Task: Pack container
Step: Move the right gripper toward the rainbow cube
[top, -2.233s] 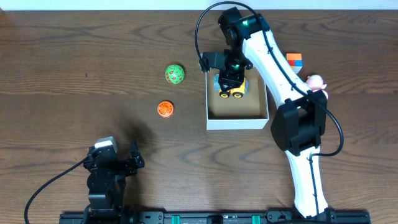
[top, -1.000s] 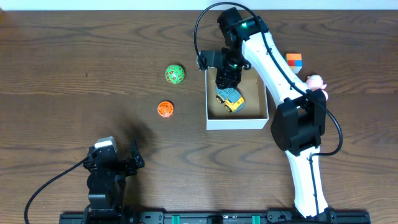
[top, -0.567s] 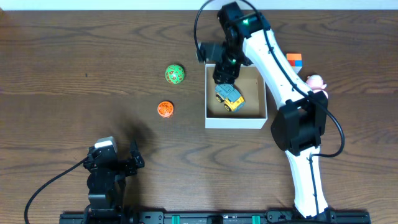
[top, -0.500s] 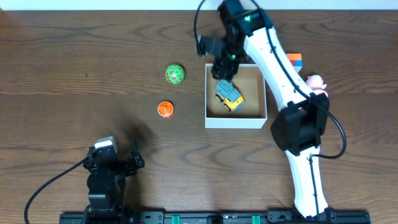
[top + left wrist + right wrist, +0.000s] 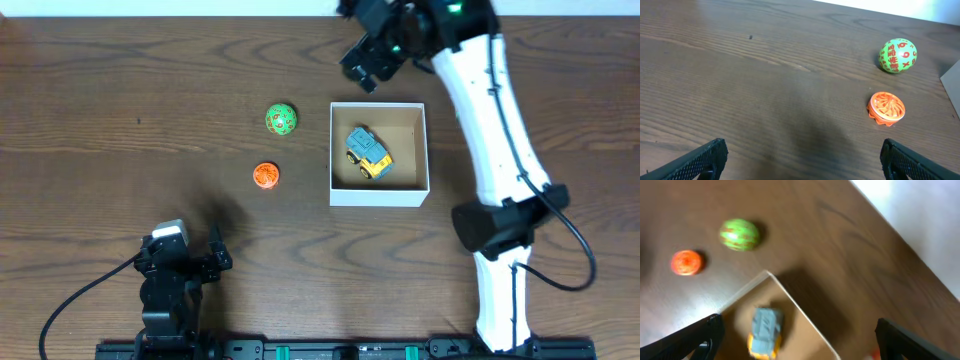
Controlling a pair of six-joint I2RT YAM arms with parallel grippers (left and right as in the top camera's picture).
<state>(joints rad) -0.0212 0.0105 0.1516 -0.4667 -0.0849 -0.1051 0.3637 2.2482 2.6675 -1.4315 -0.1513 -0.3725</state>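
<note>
Left end effector: parked at the near edge of the bench, fingers spread wide, nothing between them.

Green ball and orange disc: loose on the bench, apart from each other, both left of the container and not touching it.

Container: right of centre, with a toy truck lying inside near the middle.

Right end effector: above the bench past the container's far left corner, fingers wide and empty.

Risks, as I judge them:
- The ball is round, so an off-centre close would send it rolling.
- The disc sits low, so the fingertips may scrape the bench or ride over it.
- The container looks light, so an arm clipping a wall could slide it.

Views: the left wrist shows the ball's red markings and the disc's spokes, which the overhead barely resolves. Only the overhead shows both arms. The right wrist is blurred, so I wouldn't aim by it.
</note>
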